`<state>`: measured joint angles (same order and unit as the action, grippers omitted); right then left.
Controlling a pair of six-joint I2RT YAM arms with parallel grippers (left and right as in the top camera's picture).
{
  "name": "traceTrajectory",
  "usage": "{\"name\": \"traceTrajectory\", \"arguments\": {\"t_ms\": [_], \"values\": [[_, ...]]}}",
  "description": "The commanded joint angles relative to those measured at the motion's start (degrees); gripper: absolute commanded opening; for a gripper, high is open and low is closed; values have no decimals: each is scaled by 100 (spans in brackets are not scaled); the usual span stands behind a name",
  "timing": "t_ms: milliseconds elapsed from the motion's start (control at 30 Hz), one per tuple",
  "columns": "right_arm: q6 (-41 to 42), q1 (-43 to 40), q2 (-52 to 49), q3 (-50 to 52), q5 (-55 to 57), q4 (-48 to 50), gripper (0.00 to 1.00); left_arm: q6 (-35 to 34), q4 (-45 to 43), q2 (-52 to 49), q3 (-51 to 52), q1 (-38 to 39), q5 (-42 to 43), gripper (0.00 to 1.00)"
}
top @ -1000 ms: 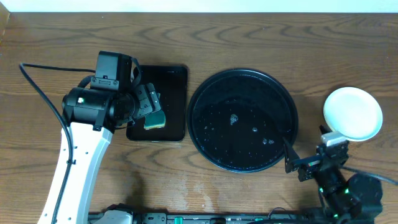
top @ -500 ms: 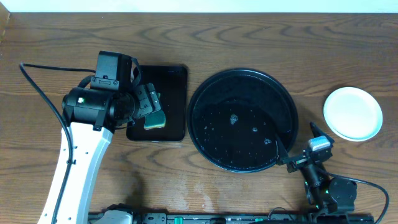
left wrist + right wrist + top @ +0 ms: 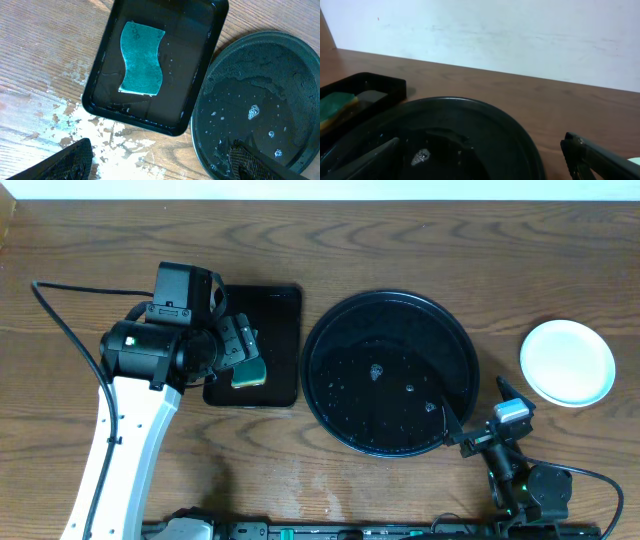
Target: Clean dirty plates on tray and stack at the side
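The round black tray (image 3: pixel 390 372) holds no plates, only water and small foam spots. It also shows in the left wrist view (image 3: pixel 260 95) and the right wrist view (image 3: pixel 470 130). A pale round plate (image 3: pixel 567 362) lies on the bare wood right of the tray. I cannot tell whether other plates are stacked under it. My right gripper (image 3: pixel 478 408) is open and empty at the tray's front-right rim, left of and below the plate; its fingers also show in the right wrist view (image 3: pixel 482 160). My left gripper (image 3: pixel 240 348) is open and empty above the small tray (image 3: pixel 160 172).
A small rectangular black tray (image 3: pixel 262 345) stands left of the round tray, with a green sponge (image 3: pixel 142 60) lying in it. Pale water stains mark the wood (image 3: pixel 120 155) in front of it. A white wall (image 3: pixel 495 35) runs behind the table.
My right gripper has moved down and slightly left, and now sits at the round tray's rim. The left arm has not moved.
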<state>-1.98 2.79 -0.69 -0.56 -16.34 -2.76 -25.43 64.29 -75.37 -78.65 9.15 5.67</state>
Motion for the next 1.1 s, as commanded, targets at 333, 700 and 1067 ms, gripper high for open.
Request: {"name": "traceTrajectory", "arguments": {"t_ms": [333, 700, 1067], "values": [[-46, -46, 37, 24, -59, 2, 99, 37, -17, 96, -28, -24, -66, 88], [-46, -46, 37, 24, -59, 2, 99, 1252, -2865, 2376, 1513, -39, -612, 88], [-46, -46, 37, 24, -59, 2, 99, 1342, -5934, 5320, 5016, -529, -354, 88]]}}
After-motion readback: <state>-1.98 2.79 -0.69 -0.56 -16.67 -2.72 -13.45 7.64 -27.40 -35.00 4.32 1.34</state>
